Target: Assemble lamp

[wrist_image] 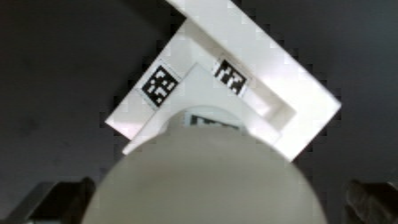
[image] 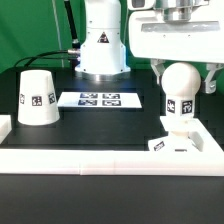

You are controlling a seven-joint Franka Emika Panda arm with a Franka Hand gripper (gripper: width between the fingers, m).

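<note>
A: At the exterior view's near right, the lamp base. Anything on it?
B: Bulb upright on it. Gripper straddles the round head, fingers apart, not pinching.
A: Farther back?
B: Shade at left, wide end down on the table, inside hidden. Marker board beside it.

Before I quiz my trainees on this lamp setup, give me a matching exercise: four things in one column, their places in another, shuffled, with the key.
1 shade
2 bulb
3 base
4 marker board

a under the bulb
b exterior view's left, wide end down
c flat on the table, middle
d upright between the fingers of the claw

Pairs: 1-b, 2-d, 3-a, 4-c.
</note>
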